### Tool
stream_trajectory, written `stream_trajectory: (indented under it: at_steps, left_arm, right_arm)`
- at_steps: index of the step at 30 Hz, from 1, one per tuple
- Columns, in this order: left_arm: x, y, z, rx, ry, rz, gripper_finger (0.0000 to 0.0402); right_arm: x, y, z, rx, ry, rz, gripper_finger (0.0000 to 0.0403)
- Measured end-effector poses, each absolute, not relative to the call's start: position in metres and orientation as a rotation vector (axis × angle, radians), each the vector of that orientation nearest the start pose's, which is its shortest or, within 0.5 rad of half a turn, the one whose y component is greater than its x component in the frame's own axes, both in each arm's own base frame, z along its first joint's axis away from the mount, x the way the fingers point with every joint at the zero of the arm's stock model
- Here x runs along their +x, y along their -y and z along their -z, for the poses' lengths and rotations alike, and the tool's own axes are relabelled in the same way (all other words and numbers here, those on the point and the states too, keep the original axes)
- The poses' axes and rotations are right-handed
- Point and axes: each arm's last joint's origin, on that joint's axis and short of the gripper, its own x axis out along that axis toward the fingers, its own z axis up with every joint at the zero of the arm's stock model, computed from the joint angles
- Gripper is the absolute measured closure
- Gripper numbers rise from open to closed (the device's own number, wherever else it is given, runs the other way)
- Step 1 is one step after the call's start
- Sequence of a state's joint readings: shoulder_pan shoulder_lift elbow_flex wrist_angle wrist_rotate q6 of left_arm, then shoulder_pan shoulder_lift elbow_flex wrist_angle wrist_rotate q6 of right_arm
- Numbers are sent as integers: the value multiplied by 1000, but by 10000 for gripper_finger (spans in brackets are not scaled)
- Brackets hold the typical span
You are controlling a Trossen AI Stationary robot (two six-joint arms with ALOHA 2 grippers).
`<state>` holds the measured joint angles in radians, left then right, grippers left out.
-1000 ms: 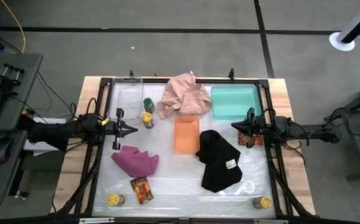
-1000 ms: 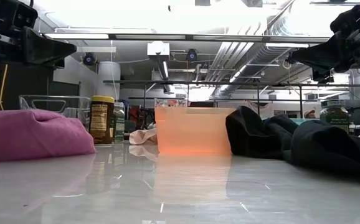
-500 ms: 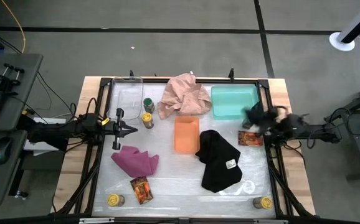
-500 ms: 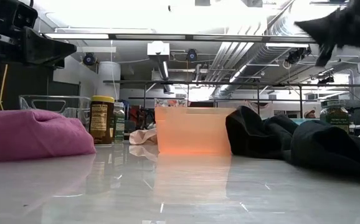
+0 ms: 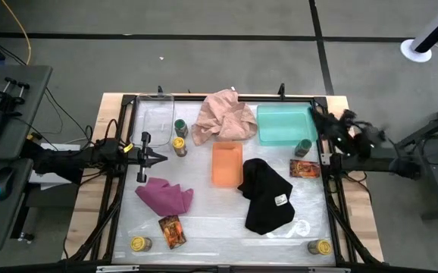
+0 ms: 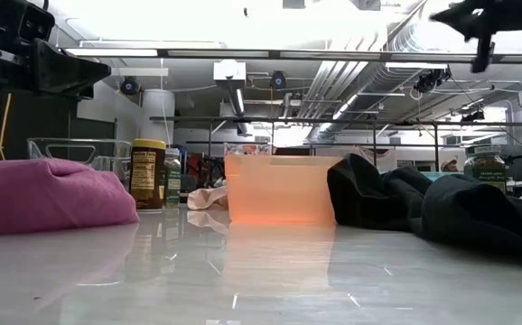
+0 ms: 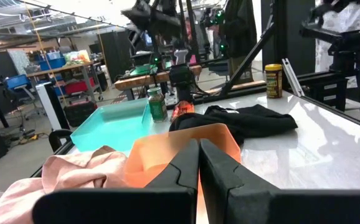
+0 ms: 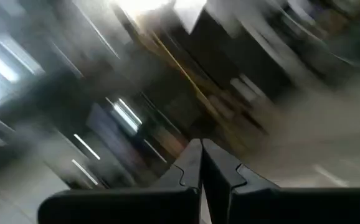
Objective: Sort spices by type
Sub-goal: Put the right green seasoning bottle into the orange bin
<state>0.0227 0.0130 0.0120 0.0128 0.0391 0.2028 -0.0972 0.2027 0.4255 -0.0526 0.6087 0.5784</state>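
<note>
High view tells it best: the green-lid jar (image 5: 304, 146) stands upright just off the near right corner of the teal tray (image 5: 268, 135), with a red-brown packet (image 5: 304, 168) flat right beside it. Right gripper (image 5: 323, 121) sits off that jar toward the table's right edge, lifted, fingers pinched together and holding nothing. It's way nearer than the left gripper (image 5: 161, 158), also closed and empty, parked across the table by the magenta cloth (image 5: 164, 196). I'd guess the right arm takes this one.
</note>
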Motion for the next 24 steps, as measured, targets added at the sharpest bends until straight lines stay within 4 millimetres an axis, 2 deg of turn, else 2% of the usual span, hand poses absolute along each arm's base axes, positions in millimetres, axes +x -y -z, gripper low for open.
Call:
stream_trajectory:
  at_steps: [2, 4, 9, 13, 18, 24]
  left_arm:
    - [98, -1, -168, 203, 13, 15, 402]
    - [98, -1, -168, 203, 13, 15, 401]
    - [98, -1, -168, 203, 13, 15, 401]
    - [98, -1, -168, 203, 13, 15, 401]
    - [98, -1, -168, 204, 14, 15, 402]
    - [98, -1, -168, 203, 13, 15, 402]
  right_arm:
    - [73, 27, -290, 554, 96, 779, 402]
    - [70, 29, -301, 525, -71, 884, 402]
    - [69, 32, -327, 544, -305, 1016, 398]
    - [75, 33, -335, 600, -451, 1029, 355]
    - [91, 34, -320, 691, -611, 1044, 257]
    - [118, 37, -282, 865, -825, 1111, 148]
